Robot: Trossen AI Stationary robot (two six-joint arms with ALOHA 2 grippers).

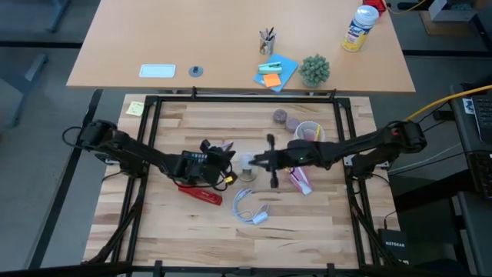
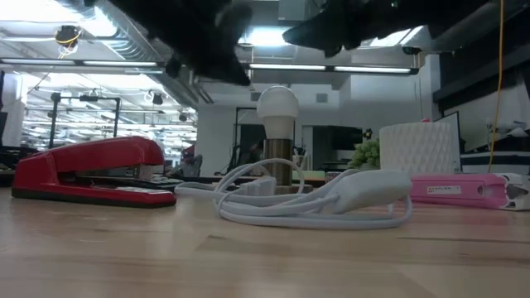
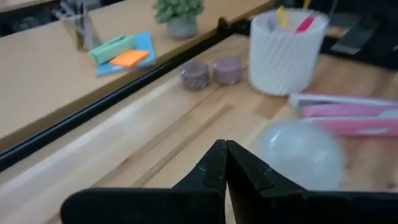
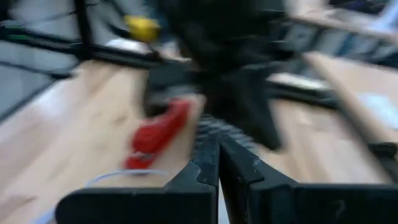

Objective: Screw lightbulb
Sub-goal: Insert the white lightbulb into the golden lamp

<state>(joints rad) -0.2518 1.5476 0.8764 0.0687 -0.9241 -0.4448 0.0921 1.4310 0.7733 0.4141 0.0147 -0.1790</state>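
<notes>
High view: lightbulb [image 1: 247,163] sits between both tools.

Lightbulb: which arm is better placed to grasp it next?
Probably left. The lightbulb shows close beside the shut left gripper; the right gripper, also shut, has no bulb in its wrist view.

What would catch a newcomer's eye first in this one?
The lightbulb standing upright at the table's middle, with the left gripper and the right gripper facing each other on either side of it, both shut. Next, the red stapler in front of the left gripper and the coiled white cable just right of it.
</notes>
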